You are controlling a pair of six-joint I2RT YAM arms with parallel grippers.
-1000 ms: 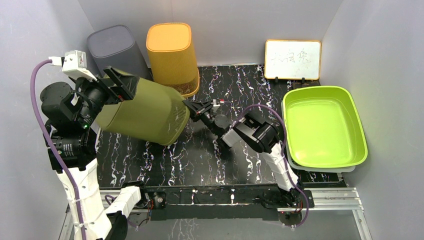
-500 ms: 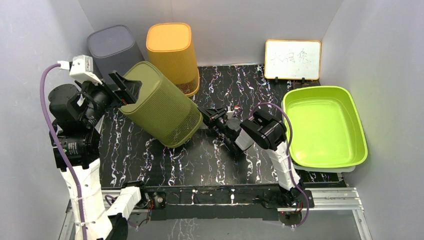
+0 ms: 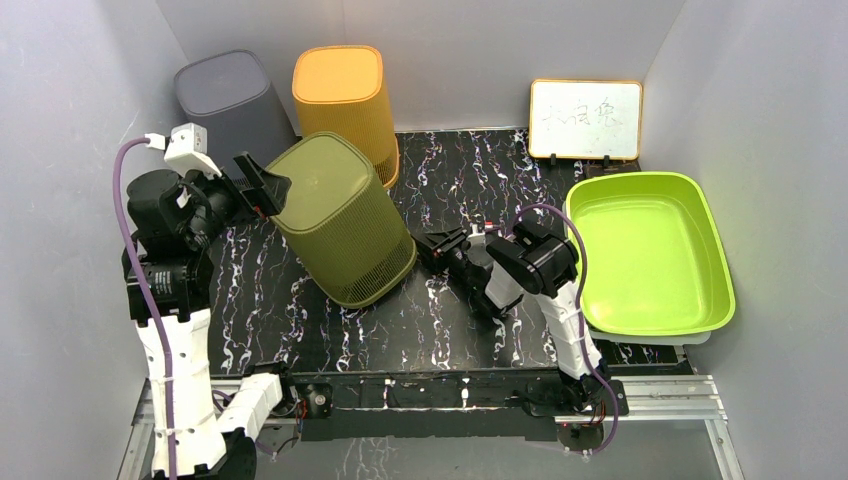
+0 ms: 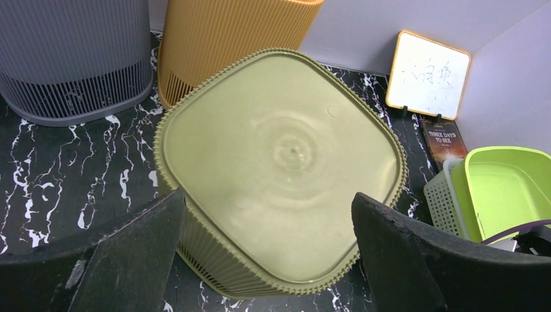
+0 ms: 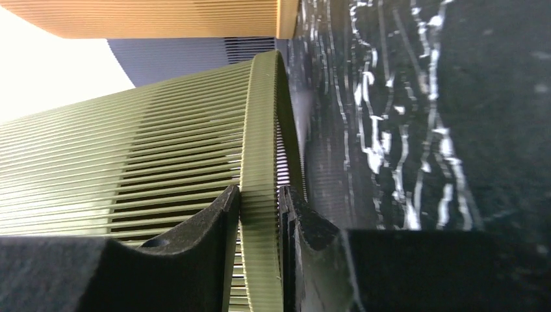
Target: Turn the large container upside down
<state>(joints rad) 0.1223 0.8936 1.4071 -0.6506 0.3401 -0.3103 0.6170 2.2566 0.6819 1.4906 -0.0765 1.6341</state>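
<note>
Closest to me, my right gripper (image 5: 258, 208) is closed on the bottom rim of the large container (image 3: 340, 215), with one finger inside the mouth and one outside, both pressing the green ribbed edge. The container sits in the middle-left of the black table (image 3: 450, 160). Its flat base points up and its open mouth points down, so the flip looks almost done to me. I cannot tell if the rim lies flat on the table all the way round, because my right fingers are pinching one edge. To its left, my left gripper (image 4: 268, 197) is wide open, both fingers by the left edge of the base, and I cannot tell if they touch it. I think what is left is to let go of the rim and pull both arms away. A second ago the container was up in the air, lying on its side across my left gripper with its mouth facing right. Now it has swung down and stands up, and my right arm has moved back to the right. At the back wall stand an orange bin (image 3: 345, 110) and a grey bin (image 3: 228, 100), both upside down too.
</note>
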